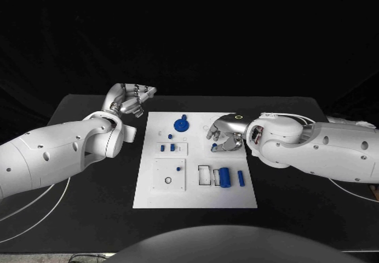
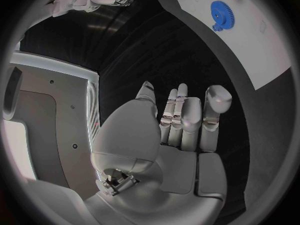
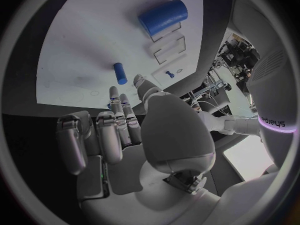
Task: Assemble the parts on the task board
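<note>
The white board (image 1: 197, 189) lies flat in the middle of the black table (image 1: 300, 219), a long rectangle with shallow outlined recesses cut into its face. A blue gear (image 1: 182, 125) with a toothed rim sits near the board's far edge, a small blue knob just beyond it. Toward the board's middle lie two short blue pegs (image 1: 167, 147) side by side. On the near half, a thick blue cylinder (image 1: 224, 177) lies beside a rectangular recess, and a slimmer blue rod (image 1: 241, 177) lies just beside the cylinder, close to the board's right edge. A small black ring (image 1: 167, 180) rests on a raised square plate on the board's near left part, with a tiny blue piece close by.

The left hand (image 1: 132, 98) hangs above the table past the board's far left corner, off the board, holding nothing; its fingers are bent in toward the thumb, mostly closed. The right hand (image 1: 227, 133) hovers over the board's right side, level with the pegs, its fingers spread and curved downward with nothing between them. From the right wrist, a small blue peg (image 3: 120, 73) lies on the board just beyond the fingertips (image 3: 114, 92).
</note>
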`<action>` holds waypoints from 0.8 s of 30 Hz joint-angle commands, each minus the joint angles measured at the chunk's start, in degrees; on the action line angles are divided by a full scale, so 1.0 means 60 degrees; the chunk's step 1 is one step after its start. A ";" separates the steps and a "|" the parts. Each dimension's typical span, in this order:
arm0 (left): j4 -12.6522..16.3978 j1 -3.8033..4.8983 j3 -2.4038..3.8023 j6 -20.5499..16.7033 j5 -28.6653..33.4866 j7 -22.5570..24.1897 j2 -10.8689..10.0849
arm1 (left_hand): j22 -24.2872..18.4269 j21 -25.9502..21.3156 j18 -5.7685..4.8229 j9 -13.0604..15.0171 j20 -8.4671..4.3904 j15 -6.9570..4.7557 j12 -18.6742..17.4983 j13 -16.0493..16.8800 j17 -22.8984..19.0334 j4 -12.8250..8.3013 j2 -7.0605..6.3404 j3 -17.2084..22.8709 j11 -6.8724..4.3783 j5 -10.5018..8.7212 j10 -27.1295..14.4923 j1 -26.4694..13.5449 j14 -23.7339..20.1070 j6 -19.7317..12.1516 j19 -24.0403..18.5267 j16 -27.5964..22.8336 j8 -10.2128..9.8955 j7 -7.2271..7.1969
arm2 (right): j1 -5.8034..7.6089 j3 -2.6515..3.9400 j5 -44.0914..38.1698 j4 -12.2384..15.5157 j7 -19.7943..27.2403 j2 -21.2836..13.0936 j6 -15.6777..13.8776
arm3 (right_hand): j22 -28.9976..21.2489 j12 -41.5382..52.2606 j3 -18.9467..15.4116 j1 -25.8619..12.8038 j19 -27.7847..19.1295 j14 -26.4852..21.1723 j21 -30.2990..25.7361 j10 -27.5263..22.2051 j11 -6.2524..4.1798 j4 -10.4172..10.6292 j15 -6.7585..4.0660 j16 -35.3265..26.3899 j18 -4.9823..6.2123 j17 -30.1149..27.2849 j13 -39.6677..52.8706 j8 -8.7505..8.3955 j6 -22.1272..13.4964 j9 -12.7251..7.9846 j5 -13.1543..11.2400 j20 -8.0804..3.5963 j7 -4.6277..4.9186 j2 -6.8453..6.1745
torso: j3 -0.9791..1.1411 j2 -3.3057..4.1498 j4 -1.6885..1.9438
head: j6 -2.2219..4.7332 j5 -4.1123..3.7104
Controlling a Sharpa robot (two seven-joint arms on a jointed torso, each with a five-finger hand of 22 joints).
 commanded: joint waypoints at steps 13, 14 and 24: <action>0.0031 0.0002 0.0007 0.0098 -0.0071 0.0124 -0.0025 | 0.0354 -0.0056 -0.0073 -0.0003 -0.0013 -0.0009 -0.0008 0.0015 -0.0005 0.0006 0.0096 -0.0076 0.0029 0.0032 -0.0054 0.0001 -0.0043 -0.0049 -0.0053 -0.0056 0.0000 -0.0008 | -0.0074 0.0000 -0.0412 -0.0208 -0.0801 0.0264 0.0951 | 0.2516 0.0148 0.0144 0.0282 0.1000 0.1012 0.0043 0.0717 -0.0279 -0.0121 -0.0169 0.0039 -0.0066 0.2516 -0.0007 0.0106 0.0705 0.0023 -0.0142 -0.0081 -0.0021 0.0428 | 0.0005 -0.0010 0.0003 | 0.0000 0.0012; 0.0028 0.0002 0.0007 0.0099 -0.0071 0.0124 -0.0024 | 0.0354 -0.0056 -0.0073 -0.0003 -0.0013 -0.0009 -0.0008 0.0015 -0.0005 0.0006 0.0096 -0.0076 0.0029 0.0032 -0.0054 0.0001 -0.0043 -0.0049 -0.0053 -0.0056 0.0000 -0.0008 | -0.0082 0.0000 -0.0418 -0.0226 -0.0805 0.0287 0.0958 | 0.2516 0.0151 0.0178 0.0298 0.1000 0.1012 0.0043 0.0794 -0.0317 -0.0116 -0.0203 0.0039 -0.0066 0.2516 -0.0011 0.0126 0.0789 0.0028 -0.0137 -0.0113 -0.0035 0.0451 | 0.0005 -0.0011 0.0002 | 0.0000 0.0011; 0.0020 0.0002 0.0007 0.0091 -0.0071 0.0116 -0.0025 | 0.0358 -0.0065 -0.0072 -0.0002 -0.0013 -0.0009 -0.0008 0.0016 -0.0014 0.0003 0.0105 -0.0096 0.0029 0.0034 -0.0056 0.0014 -0.0050 -0.0052 -0.0053 -0.0064 0.0001 -0.0008 | -0.0159 0.0000 -0.0439 -0.0339 -0.0836 0.0424 0.0984 | 0.2516 0.0111 0.0339 0.0344 0.1000 0.1012 0.0043 0.1126 -0.0492 -0.0071 -0.0362 0.0039 -0.0066 0.2516 -0.0024 0.0166 0.1100 0.0030 -0.0169 -0.0278 -0.0021 0.0487 | 0.0004 -0.0013 0.0002 | 0.0000 0.0067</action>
